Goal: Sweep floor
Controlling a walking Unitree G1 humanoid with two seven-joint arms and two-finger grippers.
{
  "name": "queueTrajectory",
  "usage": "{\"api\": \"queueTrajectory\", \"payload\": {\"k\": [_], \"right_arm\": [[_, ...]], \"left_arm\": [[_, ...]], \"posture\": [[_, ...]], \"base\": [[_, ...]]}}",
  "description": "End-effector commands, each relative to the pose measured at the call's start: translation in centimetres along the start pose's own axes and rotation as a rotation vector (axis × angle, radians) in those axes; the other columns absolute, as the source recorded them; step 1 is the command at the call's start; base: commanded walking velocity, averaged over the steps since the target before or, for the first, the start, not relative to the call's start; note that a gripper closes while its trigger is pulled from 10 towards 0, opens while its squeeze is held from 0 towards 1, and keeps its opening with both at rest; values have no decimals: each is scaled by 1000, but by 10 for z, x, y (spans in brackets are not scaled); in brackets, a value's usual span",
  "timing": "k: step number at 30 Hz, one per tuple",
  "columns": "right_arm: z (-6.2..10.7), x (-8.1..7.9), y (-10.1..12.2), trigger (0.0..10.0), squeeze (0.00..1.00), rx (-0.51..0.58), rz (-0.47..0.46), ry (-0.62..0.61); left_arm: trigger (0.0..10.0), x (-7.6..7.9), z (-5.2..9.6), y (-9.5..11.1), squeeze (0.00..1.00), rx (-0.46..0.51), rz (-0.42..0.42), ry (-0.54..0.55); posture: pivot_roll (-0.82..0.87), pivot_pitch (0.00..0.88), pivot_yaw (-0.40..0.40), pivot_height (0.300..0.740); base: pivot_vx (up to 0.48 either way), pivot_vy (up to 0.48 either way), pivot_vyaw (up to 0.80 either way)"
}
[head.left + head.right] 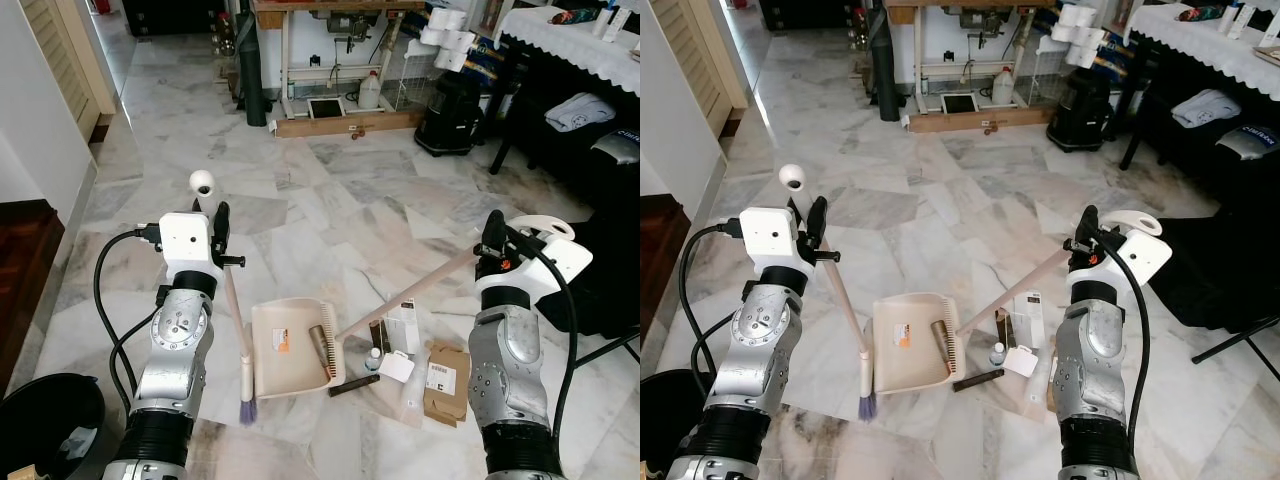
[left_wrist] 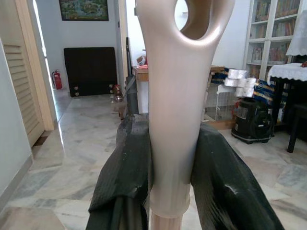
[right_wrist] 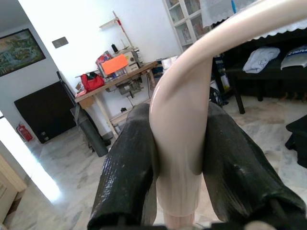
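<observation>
Left tool (image 2: 168, 182) tight around broom handle (image 2: 175, 96)

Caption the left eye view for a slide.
Left tool holds a broom, right tool a dustpan on marble floor, beside scattered litter.

My left gripper (image 1: 218, 232) and right gripper (image 1: 490, 243) are both raised in front of me, fingers clamped shut around handles.
</observation>
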State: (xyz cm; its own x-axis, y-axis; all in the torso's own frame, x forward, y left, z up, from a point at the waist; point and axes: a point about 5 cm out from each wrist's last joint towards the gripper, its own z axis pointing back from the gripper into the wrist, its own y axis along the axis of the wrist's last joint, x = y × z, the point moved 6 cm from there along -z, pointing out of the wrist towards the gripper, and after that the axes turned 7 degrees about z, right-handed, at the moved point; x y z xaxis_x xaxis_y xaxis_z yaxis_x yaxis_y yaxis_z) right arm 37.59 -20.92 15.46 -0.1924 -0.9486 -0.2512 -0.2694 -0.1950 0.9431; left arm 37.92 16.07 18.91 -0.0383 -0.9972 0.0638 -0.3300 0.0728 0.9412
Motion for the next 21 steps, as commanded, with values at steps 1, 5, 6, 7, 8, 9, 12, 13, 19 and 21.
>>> {"api": "queueTrajectory", "payload": {"k": [1,5,6,7,8,9,12,13,19,21], "right_arm": [[-6,-7,14,10000,0,45,-36,11],[-6,-7,13,10000,0,43,-36,11],[-5,-7,13,10000,0,42,-36,12],[-5,-7,13,10000,0,41,-36,13],[-5,-8,13,10000,0,40,-36,14],[-5,-8,13,10000,0,40,-36,15],[-6,-8,13,10000,0,40,-33,17],[-6,-8,13,10000,0,40,-33,17],[-6,-9,13,10000,0,39,-28,22],[-6,-10,12,10000,0,39,-29,23]], "left_arm": [[10000,6,-2,13,0,47,0,-26],[10000,7,-2,12,0,45,-7,-32],[10000,7,-2,12,0,46,-7,-32],[10000,7,-2,13,0,47,-6,-32],[10000,7,-2,13,0,48,-5,-32],[10000,7,-2,13,0,48,-5,-32],[10000,8,-2,13,0,49,-4,-34],[10000,8,-2,13,0,49,-4,-34],[10000,8,-2,14,0,54,-4,-33],[10000,8,-2,14,0,54,-5,-33]], "posture": [[77,15,-12,740],[77,15,-12,740],[79,14,-14,740],[79,14,-14,740],[79,14,-14,740],[79,13,-14,740],[79,10,-14,740],[79,10,-14,740],[78,6,-14,740],[77,3,-15,740]], "base": [[0,0,0],[0,0,0],[0,0,0],[0,0,0],[0,0,0],[0,0,0],[0,0,0],[0,0,0],[0,0,0],[0,0,0]]}}
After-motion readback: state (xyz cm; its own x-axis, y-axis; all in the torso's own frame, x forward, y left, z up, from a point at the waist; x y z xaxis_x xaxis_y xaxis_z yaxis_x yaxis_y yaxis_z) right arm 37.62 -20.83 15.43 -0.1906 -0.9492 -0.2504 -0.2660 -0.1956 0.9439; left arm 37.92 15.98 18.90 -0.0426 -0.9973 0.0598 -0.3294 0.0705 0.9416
